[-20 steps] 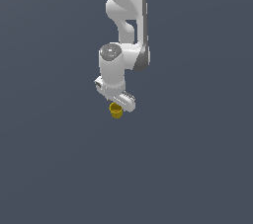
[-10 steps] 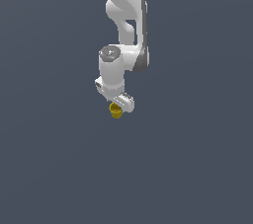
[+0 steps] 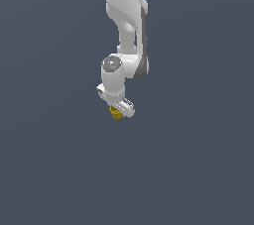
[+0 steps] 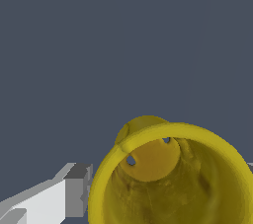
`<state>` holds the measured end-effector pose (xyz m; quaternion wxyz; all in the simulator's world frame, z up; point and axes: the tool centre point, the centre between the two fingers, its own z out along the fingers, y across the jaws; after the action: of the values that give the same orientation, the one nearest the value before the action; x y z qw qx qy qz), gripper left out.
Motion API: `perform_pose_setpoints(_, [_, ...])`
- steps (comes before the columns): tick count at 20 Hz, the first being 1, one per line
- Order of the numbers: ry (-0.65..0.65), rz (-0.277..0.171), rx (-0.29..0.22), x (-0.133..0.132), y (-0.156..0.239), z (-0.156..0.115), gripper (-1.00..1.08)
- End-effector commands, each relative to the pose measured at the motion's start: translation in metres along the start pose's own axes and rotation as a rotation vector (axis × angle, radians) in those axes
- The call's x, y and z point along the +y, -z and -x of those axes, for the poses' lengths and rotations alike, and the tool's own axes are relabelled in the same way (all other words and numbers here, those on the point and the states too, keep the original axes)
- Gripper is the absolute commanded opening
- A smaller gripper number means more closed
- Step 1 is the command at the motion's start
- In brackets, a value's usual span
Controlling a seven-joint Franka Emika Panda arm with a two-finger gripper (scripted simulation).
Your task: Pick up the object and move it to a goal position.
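We see the yellow cup [image 3: 115, 113] tucked right under the white gripper [image 3: 119, 111], peeking out at its seven o'clock; one finger [image 4: 47, 201] sits beside its rim, not pinching it yet.

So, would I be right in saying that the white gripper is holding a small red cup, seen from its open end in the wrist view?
Not quite: the cup is yellow, not red. The wrist view shows its yellow rim and hollow inside, and the exterior view shows the same yellow piece at the tip of the white gripper. Nor is the gripper holding it yet: it stands around the cup, which has not moved.
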<state>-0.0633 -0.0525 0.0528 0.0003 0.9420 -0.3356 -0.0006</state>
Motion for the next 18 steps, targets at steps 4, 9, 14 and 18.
perform_pose_setpoints(4, [0.000, -0.001, 0.001, -0.0006, -0.0064, -0.0006, -1.00])
perform_pose_setpoints(9, [0.000, -0.001, 0.001, -0.0006, -0.0064, -0.0006, -1.00])
perform_pose_setpoints(14, [0.000, -0.002, 0.002, -0.0013, -0.0053, -0.0006, -1.00])
perform_pose_setpoints(18, [0.000, -0.002, 0.002, 0.0043, -0.0053, -0.0025, -1.00])
